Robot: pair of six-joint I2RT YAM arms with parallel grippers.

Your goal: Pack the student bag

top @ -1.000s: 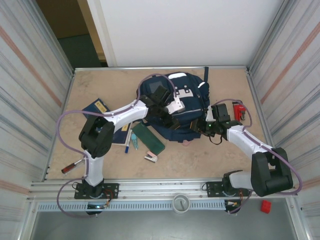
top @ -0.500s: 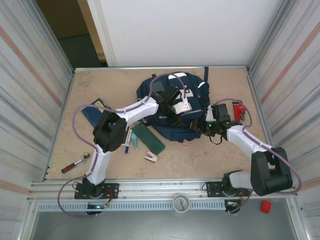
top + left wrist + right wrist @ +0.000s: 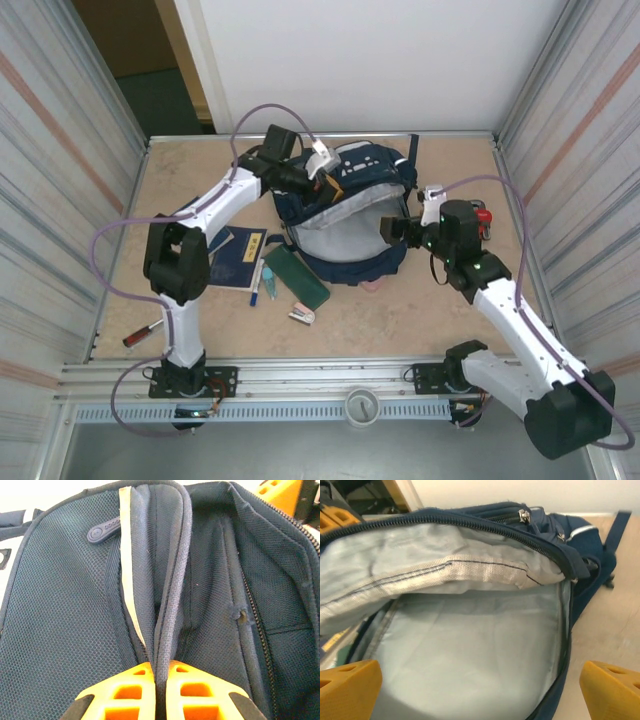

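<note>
1 large navy fabric backpack (image 3: 372,168) is seen mid-surface (image 3: 200,180), towards the far side; 2 navy booklets (image 3: 238,258), 1 green flat case (image 3: 296,277) & 1 blue pen (image 3: 257,285) are laid at its left. 2 tools are counted: left tool (image 3: 160,672) clenched on the bag's rim fabric, right tool (image 3: 480,690) released at its mouth. Vs. 1 s ago, the bag has been pulled open & grey lining (image 3: 470,645) exposed.
</note>
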